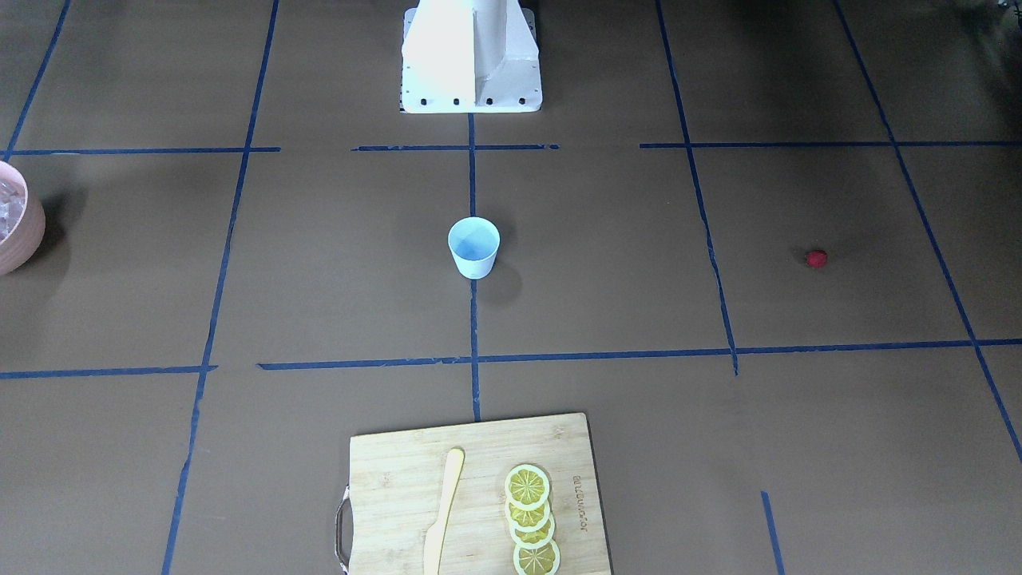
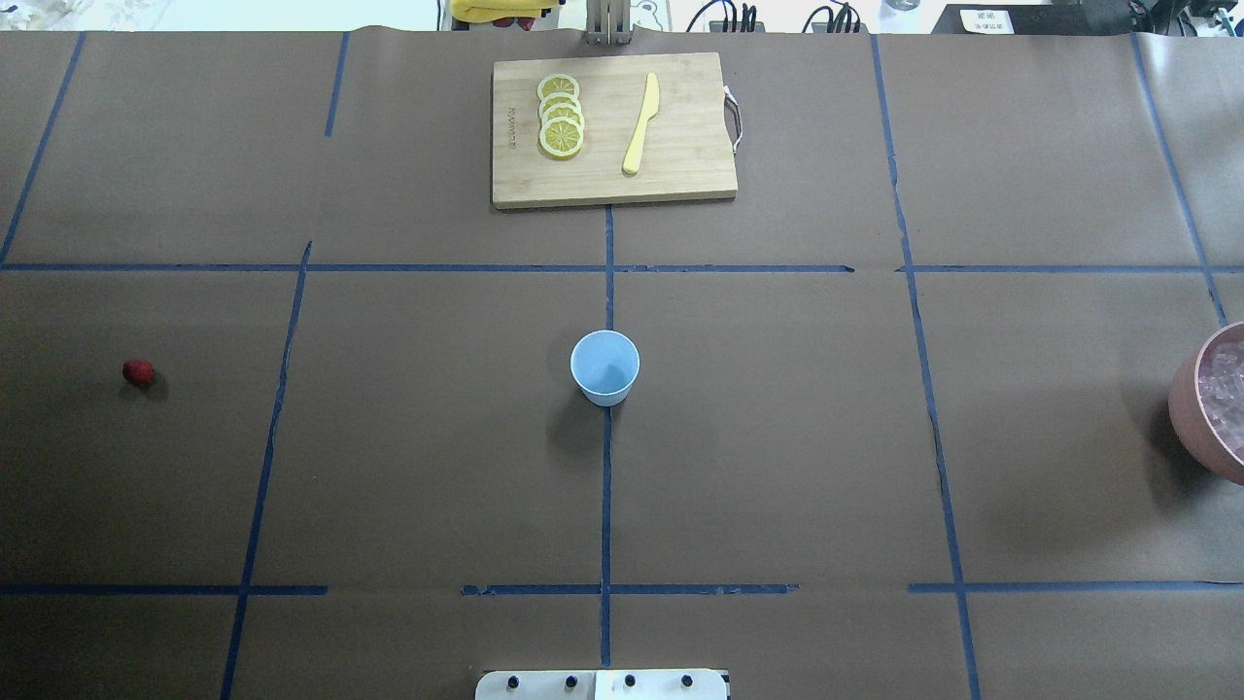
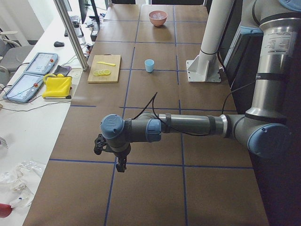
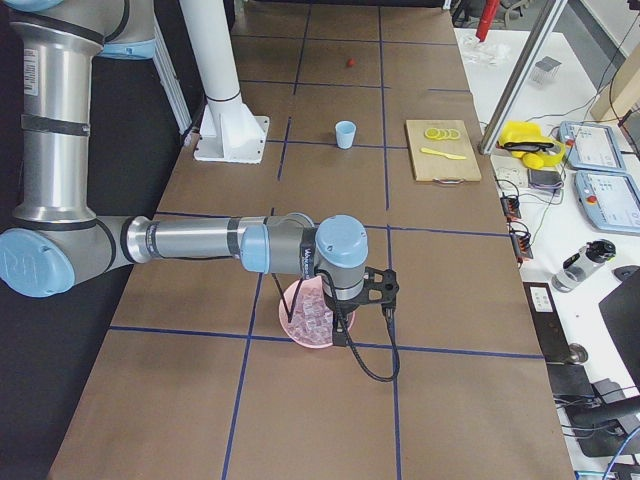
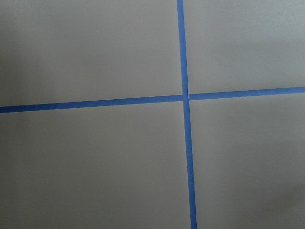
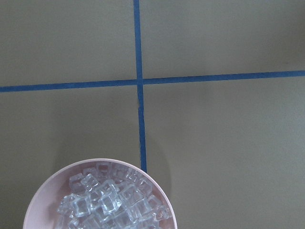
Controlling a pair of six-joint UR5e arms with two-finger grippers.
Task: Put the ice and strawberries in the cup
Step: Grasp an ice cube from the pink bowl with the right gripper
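- The cup point(image 2: 604, 367) is seen empty at the worktop's centre, so the first pick is judged to be pending.
- The ice point(image 6: 112, 202) is heaped in a pink bowl point(image 6: 45, 195) at the right edge, with the right hand point(image 4: 338, 335) above it.
- The strawberry point(image 2: 138, 371) is found near the left edge.
- For the right hand and the left hand point(image 3: 121, 164), apart or together cannot be told.
- A descent onto one cube is called for next.

Cup point(image 2: 604, 367) far fr. bowl point(image 2: 1191, 428), board point(image 2: 603, 185)

Wooden cutting board point(image 2: 593, 185), glossy clear ice point(image 6: 109, 202)
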